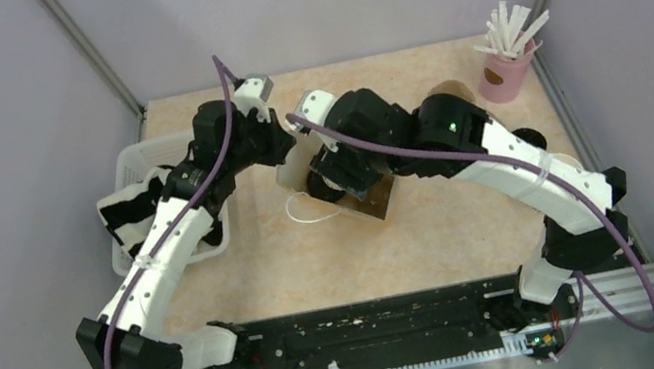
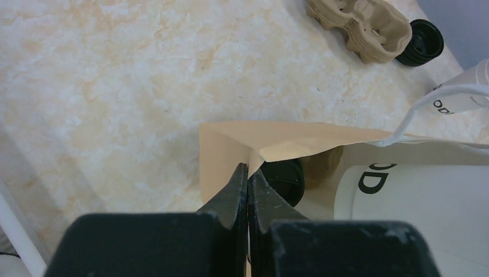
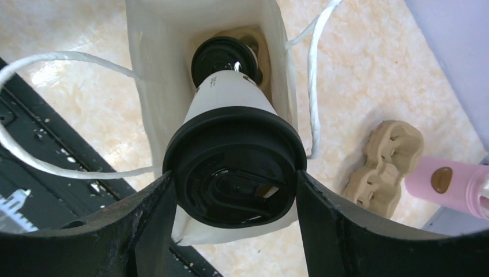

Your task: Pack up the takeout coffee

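My right gripper is shut on a takeout coffee, a white paper cup with a black lid, its fingers pressed to both sides of the lid. The cup hangs in the mouth of the brown paper bag. Deeper inside the bag, a second black-lidded cup sits in a cardboard carrier. My left gripper is shut on the bag's rim and holds it up. In the left wrist view the held cup's white side and the lower lid show. From above, the bag stands mid-table under both grippers.
A stack of cardboard cup carriers lies right of the bag with a loose black lid beside it. The pink cup of wrapped straws stands at the back right. A white basket sits at the left under my left arm.
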`<state>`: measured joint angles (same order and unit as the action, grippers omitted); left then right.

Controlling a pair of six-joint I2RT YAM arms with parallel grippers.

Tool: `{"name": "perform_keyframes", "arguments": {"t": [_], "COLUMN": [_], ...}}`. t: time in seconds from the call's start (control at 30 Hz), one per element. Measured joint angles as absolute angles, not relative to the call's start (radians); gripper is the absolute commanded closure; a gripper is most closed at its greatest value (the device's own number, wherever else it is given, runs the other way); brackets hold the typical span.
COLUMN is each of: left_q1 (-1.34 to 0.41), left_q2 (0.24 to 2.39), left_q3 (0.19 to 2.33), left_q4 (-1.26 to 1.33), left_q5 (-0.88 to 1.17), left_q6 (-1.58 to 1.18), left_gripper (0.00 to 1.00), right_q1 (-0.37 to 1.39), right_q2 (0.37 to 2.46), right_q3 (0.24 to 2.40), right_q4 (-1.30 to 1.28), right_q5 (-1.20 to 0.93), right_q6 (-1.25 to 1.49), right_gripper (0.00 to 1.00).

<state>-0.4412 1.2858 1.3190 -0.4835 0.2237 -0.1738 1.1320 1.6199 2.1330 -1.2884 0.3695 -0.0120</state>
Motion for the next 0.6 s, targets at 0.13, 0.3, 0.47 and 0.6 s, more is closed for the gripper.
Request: {"name": "perform_keyframes", "arguments": {"t": [0.13,0.3,0.47,0.6], "left_q1": [-0.442,-0.442,-0.442,-0.442], "left_q2": [1.232,1.19,1.184,1.184], "left_q3": [1.239,1.155,1.121,1.12], "left_q4": [-0.391,-0.275,-0.197,-0.176], "left_q5": [0.228,0.23,0.231,0.234], "left_q6": [-0.152,-0.126,-0.11,-0.102], "left_gripper": [1.0,1.0,1.0,1.0], "right_q1": [1.191,1.235,1.269,1.287], "right_q2": [1.628,1.656,1.706,1.742], "right_q3": [2.101,2.102,2.112,2.116], "right_q4": [-1.278,-1.258,-1.258,-1.275], "right_q5": [0.459,0.54,0.604,0.643], "right_q6": [-0.024,-0.029,-0.035,-0.034], "right_gripper": [0.57,0.56,0.57,0.58]}}
